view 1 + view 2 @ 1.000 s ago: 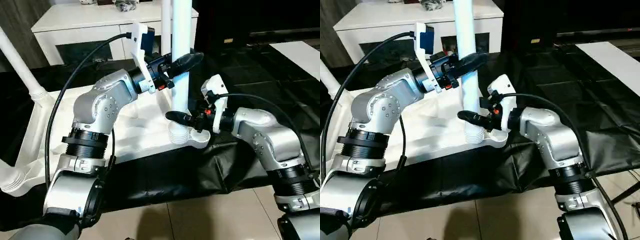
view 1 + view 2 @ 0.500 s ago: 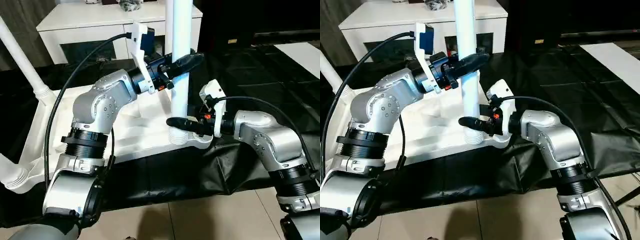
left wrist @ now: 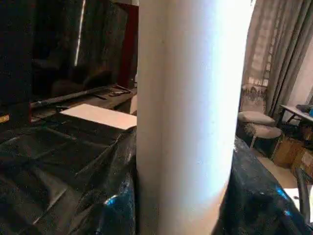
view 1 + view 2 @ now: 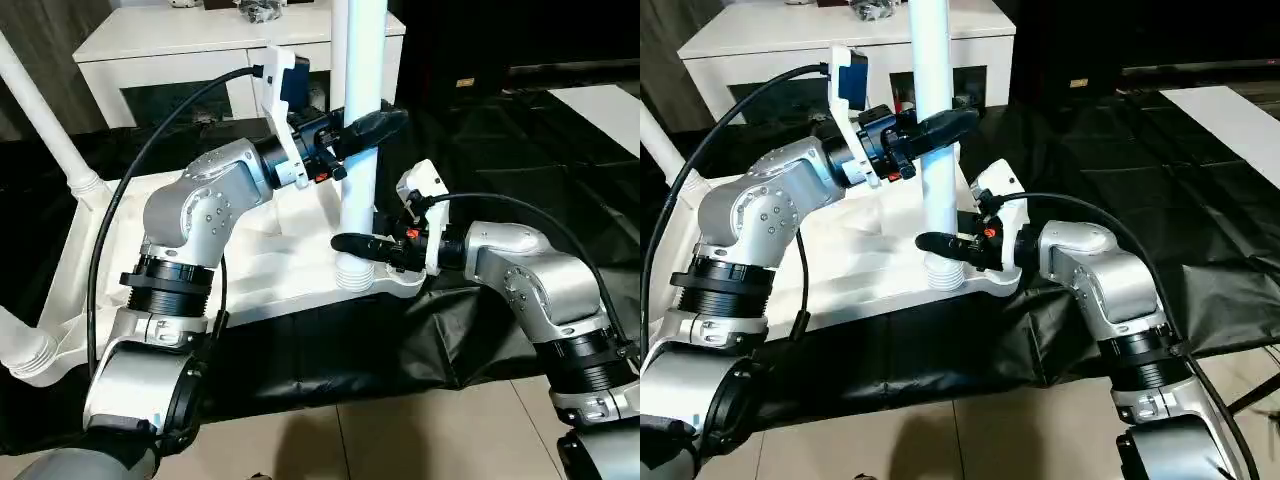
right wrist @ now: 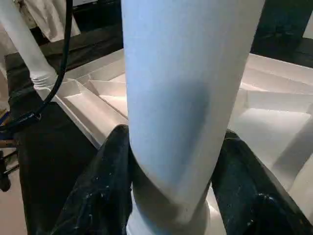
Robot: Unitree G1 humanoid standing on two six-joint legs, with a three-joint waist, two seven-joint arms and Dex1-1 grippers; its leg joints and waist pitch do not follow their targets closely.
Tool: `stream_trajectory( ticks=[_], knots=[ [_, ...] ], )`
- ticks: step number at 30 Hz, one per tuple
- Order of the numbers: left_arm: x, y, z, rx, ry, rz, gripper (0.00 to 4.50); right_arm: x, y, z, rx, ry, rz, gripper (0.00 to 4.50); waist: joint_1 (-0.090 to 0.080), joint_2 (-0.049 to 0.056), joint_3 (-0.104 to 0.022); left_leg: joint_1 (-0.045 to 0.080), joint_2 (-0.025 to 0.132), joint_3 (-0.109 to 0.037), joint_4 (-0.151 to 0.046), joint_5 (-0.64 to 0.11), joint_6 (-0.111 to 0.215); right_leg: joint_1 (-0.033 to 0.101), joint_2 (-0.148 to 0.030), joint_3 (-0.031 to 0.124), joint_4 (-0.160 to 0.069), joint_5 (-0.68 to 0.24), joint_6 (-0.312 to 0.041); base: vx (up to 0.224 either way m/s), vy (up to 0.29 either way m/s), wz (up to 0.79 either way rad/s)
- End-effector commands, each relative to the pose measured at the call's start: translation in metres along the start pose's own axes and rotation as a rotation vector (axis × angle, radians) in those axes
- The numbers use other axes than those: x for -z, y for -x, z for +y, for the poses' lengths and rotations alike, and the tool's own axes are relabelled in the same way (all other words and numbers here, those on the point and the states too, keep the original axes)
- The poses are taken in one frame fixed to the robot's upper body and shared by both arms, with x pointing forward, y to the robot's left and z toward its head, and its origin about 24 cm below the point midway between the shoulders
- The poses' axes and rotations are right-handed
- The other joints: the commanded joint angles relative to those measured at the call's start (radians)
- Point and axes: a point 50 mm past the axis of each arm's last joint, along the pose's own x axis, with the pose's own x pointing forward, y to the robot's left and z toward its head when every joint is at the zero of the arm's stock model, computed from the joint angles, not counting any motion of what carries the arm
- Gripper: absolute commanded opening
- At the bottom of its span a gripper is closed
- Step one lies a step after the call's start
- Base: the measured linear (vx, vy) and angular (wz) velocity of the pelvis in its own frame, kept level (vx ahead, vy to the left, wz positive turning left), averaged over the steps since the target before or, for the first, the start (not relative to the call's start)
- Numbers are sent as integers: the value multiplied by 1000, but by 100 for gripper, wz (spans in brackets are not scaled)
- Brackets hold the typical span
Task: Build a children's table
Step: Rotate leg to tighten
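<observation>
The children's table lies upside down on black sheeting, its ribbed white underside [image 4: 280,270] facing up. A long white leg [image 4: 360,60] is held upright beside the near right corner socket. My left gripper [image 4: 365,128] is shut on this leg high up, and the leg [image 3: 186,122] shows close up in the left wrist view. My right gripper [image 4: 360,245] is shut on the same leg just above its ribbed base. Its black fingers [image 5: 105,196] sit on both sides of the leg [image 5: 186,98]. Another leg [image 4: 45,125] slants up from the far left corner.
A white cabinet [image 4: 200,40] with dark glass doors stands behind the table. Black sheeting [image 4: 480,130] covers the work table to the right, with a white slab [image 4: 610,105] at its far right. Beige tiles [image 4: 400,440] lie in front. A ribbed leg end [image 4: 20,345] sits at the near left corner.
The camera has shifted slightly. My right gripper has settled a little lower around the leg's base. The left gripper keeps its hold higher up.
</observation>
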Motion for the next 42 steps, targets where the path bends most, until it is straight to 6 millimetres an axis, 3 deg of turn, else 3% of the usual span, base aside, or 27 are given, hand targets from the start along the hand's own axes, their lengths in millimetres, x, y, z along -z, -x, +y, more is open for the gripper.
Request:
stream_trajectory(
  ticks=[1, 9, 14, 19, 20, 21, 23, 26, 30, 31, 32, 42],
  knots=[
    [4, -3, -7, 49, 13, 55, 245, -2, 1, -2, 13, -5, -27, 184, 2, -17, -79, 13, 34, -10, -58, 59, 110, 65, -46, 36, -44, 121, -301, 0, 0, 0],
    [17, 8, 0, 44, 106, 63, 302, -15, 13, -24, 212, -54, -171, 184, 0, -13, -78, 16, 32, -8, -61, 38, 87, 62, -45, 37, -47, 96, -300, 0, 0, 0],
    [23, 15, 12, -49, 18, 50, 337, -14, 23, -35, 299, -60, -185, 184, -2, -15, -78, 13, 29, -8, -61, 44, 89, 66, -43, 36, -48, 107, -291, 0, 0, 0],
    [64, 39, 27, -113, -289, 392, 347, 12, 52, -54, 456, -41, -42, 184, -3, -13, -79, 12, 30, -11, -62, 44, 81, 68, -43, 36, -53, 85, -246, 0, 0, 0],
    [64, 39, 27, -113, -289, 392, 347, 12, 52, -54, 456, -41, -42, 184, -5, -12, -79, 12, 29, -10, -61, 44, 79, 68, -43, 36, -51, 85, -244, 0, 0, 0],
    [81, 46, 24, -67, -334, 493, 347, 19, 59, -55, 469, -39, -9, 184, -4, -7, -81, 14, 31, -12, -61, 47, 77, 66, -44, 35, -51, 99, -246, 0, 0, 0],
    [106, 50, 16, -12, -280, 541, 319, 26, 66, -54, 477, -51, 4, 184, -5, -3, -81, 14, 33, -10, -61, 44, 77, 66, -45, 35, -48, 117, -259, 0, 0, 0],
    [114, 49, 15, -16, -256, 546, 299, 27, 67, -52, 476, -53, 4, 184, -3, -1, -82, 15, 35, -9, -62, 21, 77, 65, -46, 35, -48, 132, -289, 0, 0, 0],
    [130, 50, 16, -35, -250, 594, 261, 29, 67, -51, 469, -56, 9, 184, -6, -3, -75, 16, 34, -8, -68, -49, 66, 66, -47, 36, -59, 50, -283, 0, 0, 0],
    [137, 51, 18, -45, -248, 622, 252, 30, 66, -50, 463, -57, 9, 184, -6, 5, -75, 17, 34, -9, -69, -59, 60, 65, -48, 36, -60, 38, -281, 0, 0, 0],
    [139, 52, 19, -47, -247, 630, 252, 31, 65, -49, 459, -57, 9, 184, -9, 1, -74, 16, 32, -8, -69, -69, 56, 66, -46, 36, -64, 28, -274, 0, 0, 0],
    [152, 64, 27, -78, -305, 727, 157, 30, 60, -46, 439, -57, 2, 184, -14, 2, -78, 15, 35, -11, -70, -57, 60, 65, -48, 36, -61, 59, -275, 0, 0, 0]
  ],
)
